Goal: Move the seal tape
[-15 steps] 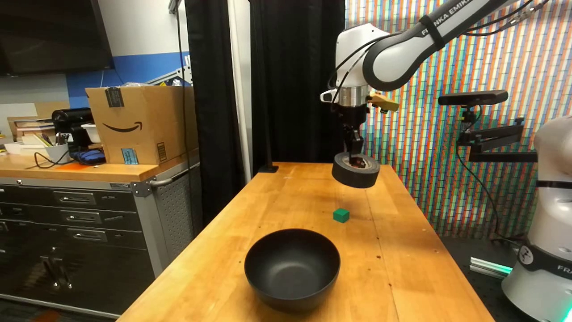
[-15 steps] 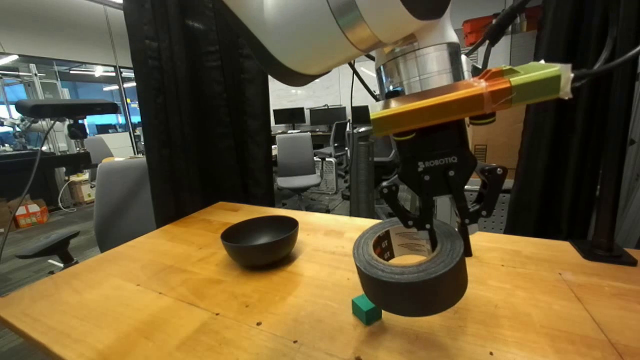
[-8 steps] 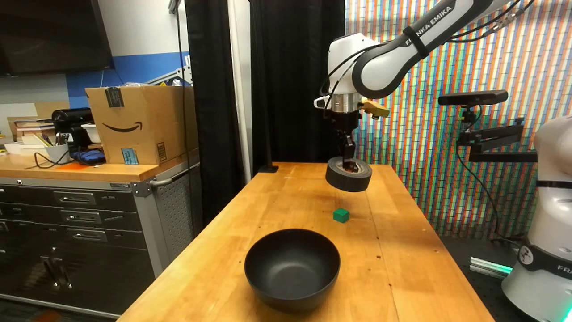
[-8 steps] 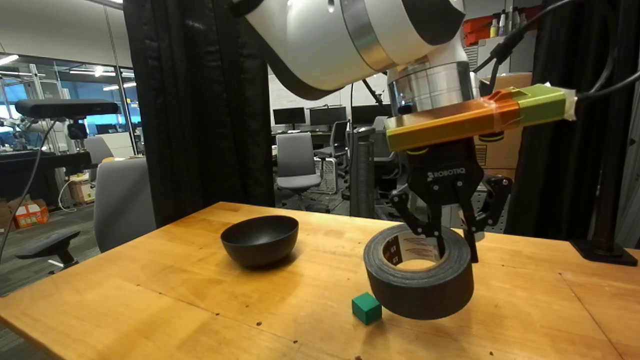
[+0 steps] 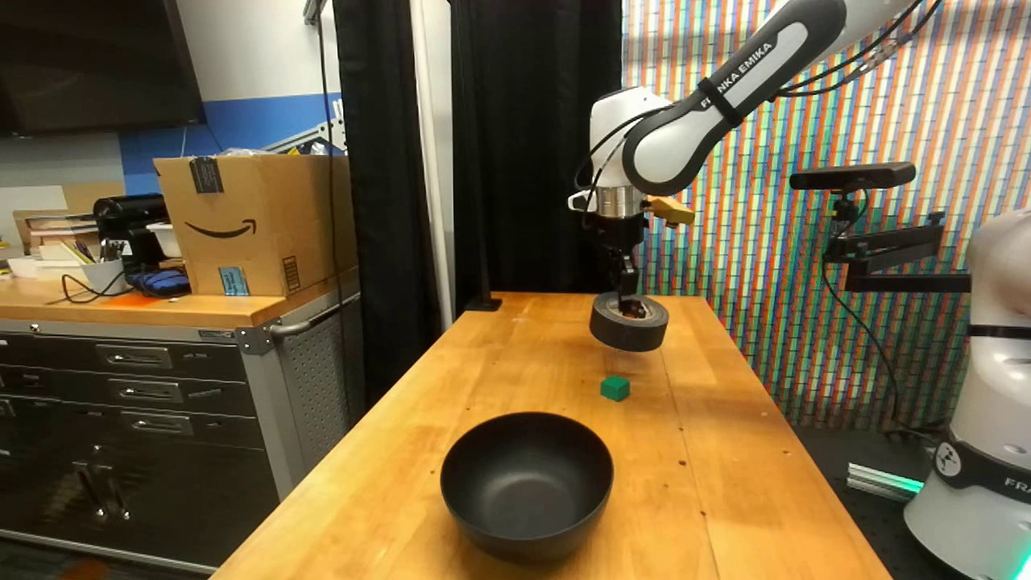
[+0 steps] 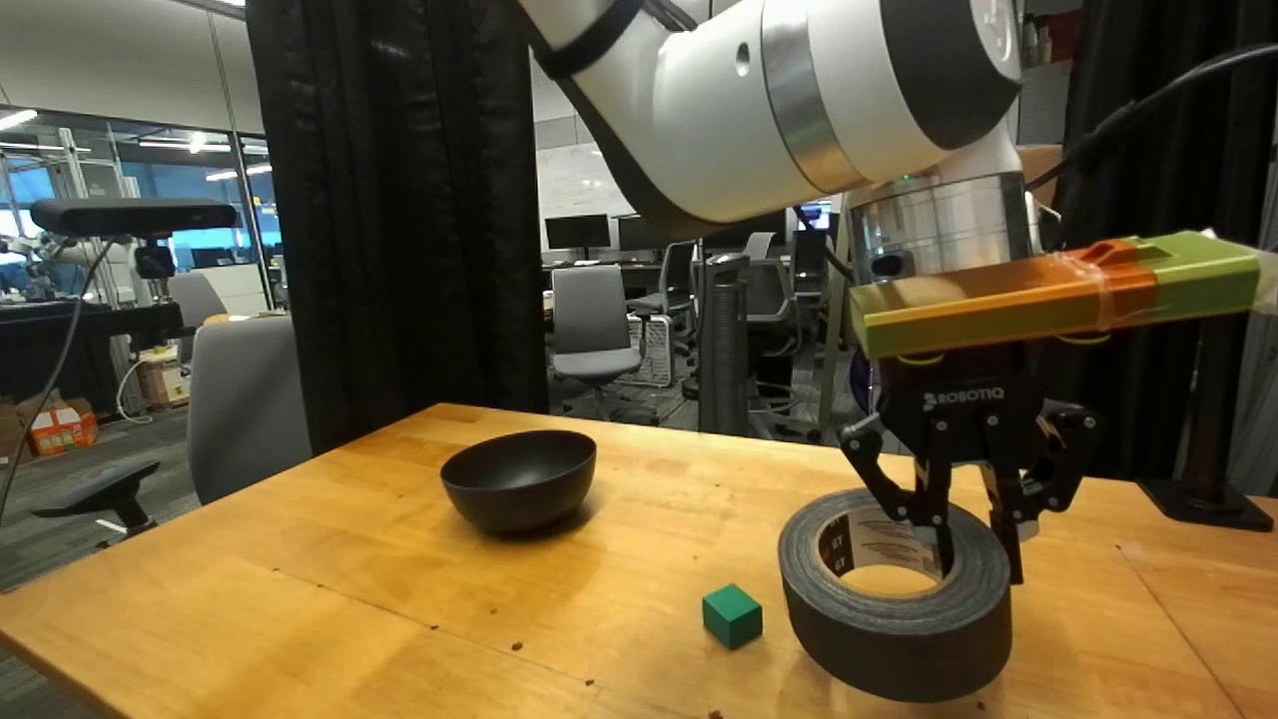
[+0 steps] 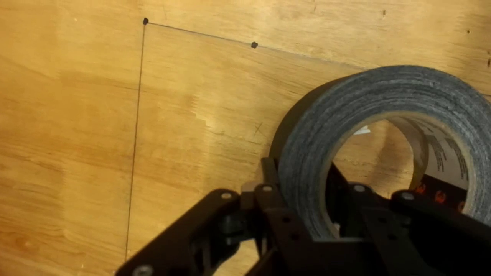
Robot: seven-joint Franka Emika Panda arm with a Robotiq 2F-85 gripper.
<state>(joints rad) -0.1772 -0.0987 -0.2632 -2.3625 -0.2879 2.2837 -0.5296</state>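
Note:
The seal tape [image 6: 899, 654], a thick dark grey-black roll with a printed reddish-brown core, is held flat in my gripper [image 6: 980, 569]. One finger is inside the roll's hole and the other is outside, shut on its wall. The roll also shows in an exterior view [image 5: 628, 332], where it hangs a little above the wooden table. In the wrist view the roll [image 7: 402, 88] is at the right, with its near wall between my fingers [image 7: 301, 172]. The lower part of the inner finger is hidden by the roll.
A green block [image 6: 733, 616] lies on the wooden table [image 6: 329, 619] close beside the tape. It also shows in an exterior view [image 5: 615, 388]. A wide black bowl [image 5: 527, 491] stands farther along the table, apart from the tape. A black stand base [image 6: 1205, 504] is at the table's edge.
My gripper has moved down with the tape held in it. In an exterior view it has shifted right, away from the green block. The bowl and block have not moved.

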